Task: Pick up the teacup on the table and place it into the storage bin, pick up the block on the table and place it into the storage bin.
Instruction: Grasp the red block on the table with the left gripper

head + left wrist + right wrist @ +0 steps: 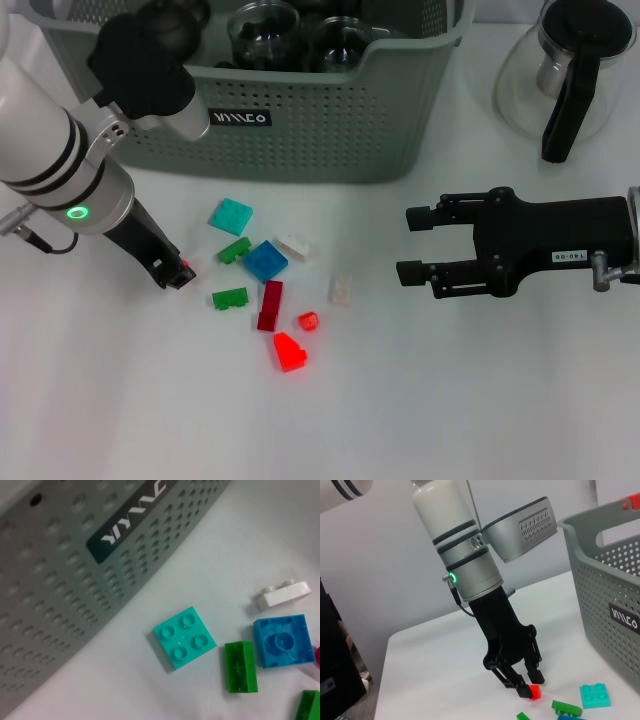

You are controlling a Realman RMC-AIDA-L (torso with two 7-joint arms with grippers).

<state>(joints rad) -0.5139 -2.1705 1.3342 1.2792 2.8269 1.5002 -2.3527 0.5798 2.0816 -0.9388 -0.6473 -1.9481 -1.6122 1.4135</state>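
Block-picking is the step I judge to be in hand: my left hand (180, 274) sits low on the surface (120, 400), fingers part open around a small red block (535, 692), so next comes a grip and a lift toward the storage bin (300, 130) just behind. My right hand (420, 245) waits wide apart, holding nothing. Only the right wrist view shows those parted fingers plainly.

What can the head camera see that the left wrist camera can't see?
Only the head view shows both grippers: the left gripper part open at a small red block, the open right gripper, plus the glass teapot. Only the left wrist view shows the studs on the turquoise block close up. Both show the storage bin with its label, and scattered blocks.
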